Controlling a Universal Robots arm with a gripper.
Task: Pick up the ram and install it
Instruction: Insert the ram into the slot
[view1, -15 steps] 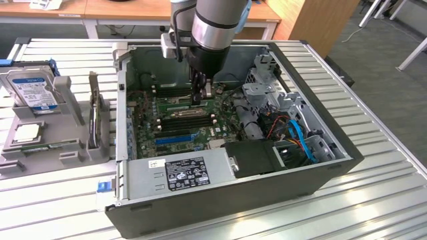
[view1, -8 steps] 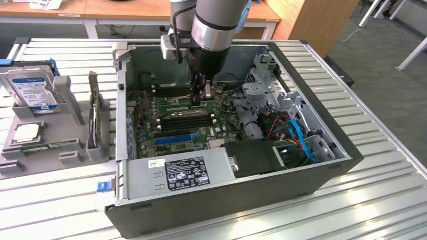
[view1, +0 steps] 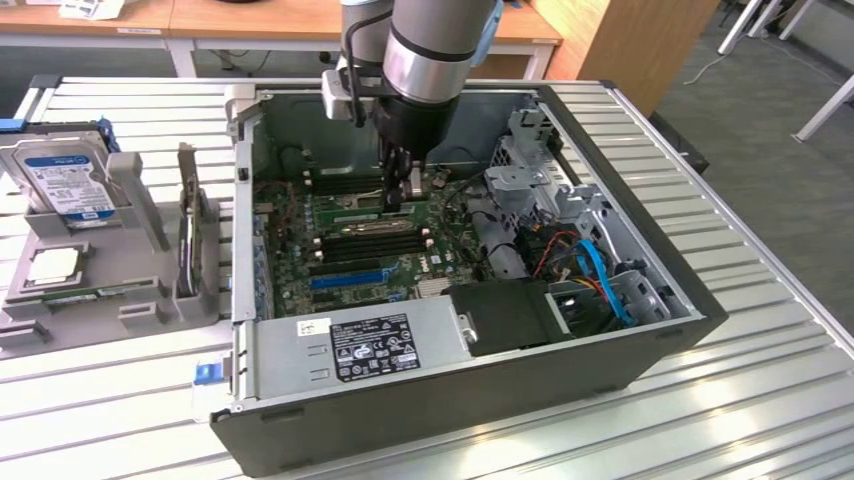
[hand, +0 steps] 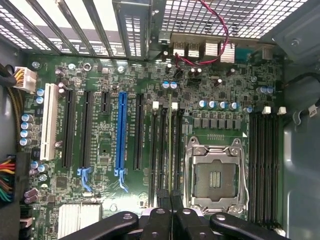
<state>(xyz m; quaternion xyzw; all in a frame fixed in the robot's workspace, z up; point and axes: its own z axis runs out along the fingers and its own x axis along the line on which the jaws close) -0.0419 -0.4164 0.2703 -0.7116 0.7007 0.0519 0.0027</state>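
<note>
Inside the open computer case (view1: 441, 410), I see the gripper (view1: 408, 190) lowered over the motherboard (hand: 100, 150), among the black memory slots (hand: 159, 150). On the wrist view the fingers (hand: 150, 220) are drawn together and clamped on the ram (hand: 170, 150). The ram stands on edge as a thin green line between two slots of that bank. This bank lies between the blue expansion slot (hand: 120, 135) and the CPU socket (hand: 215, 172). I cannot tell whether the ram is fully seated. A second bank of slots (hand: 265, 165) lies on the socket's far side.

The power supply (view1: 360, 345) sits at the near end of the case. On the slatted worktop (view1: 747, 400), at the exterior view's left, a grey fixture (view1: 134, 300) carries a hard drive (view1: 67, 180) and a silver processor chip (view1: 54, 265).
</note>
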